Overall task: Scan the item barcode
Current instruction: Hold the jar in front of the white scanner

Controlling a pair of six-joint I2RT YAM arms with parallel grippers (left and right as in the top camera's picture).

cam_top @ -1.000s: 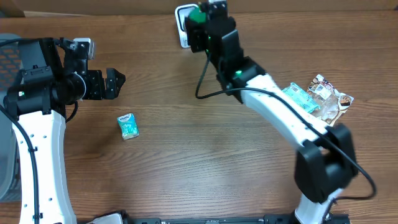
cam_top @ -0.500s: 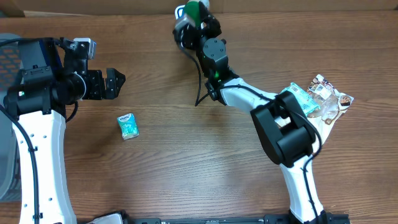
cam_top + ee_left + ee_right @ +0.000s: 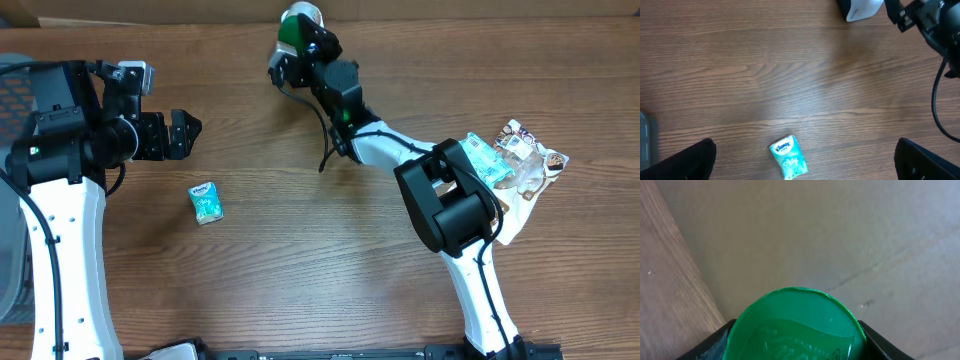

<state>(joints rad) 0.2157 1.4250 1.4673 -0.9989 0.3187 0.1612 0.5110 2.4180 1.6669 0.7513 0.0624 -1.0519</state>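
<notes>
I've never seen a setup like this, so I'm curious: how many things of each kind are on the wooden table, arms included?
Robot arms: 2, left arm and right arm
Tissue pack: 1
Green-lidded container: 1
Heap of snack packets, too jumbled to count singly: 1
Total: 5

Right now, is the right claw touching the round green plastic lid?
Touching. The right wrist view shows the round green plastic lid wedged between the right claw's two dark fingers, both pressed against its rim with no gap.
</notes>
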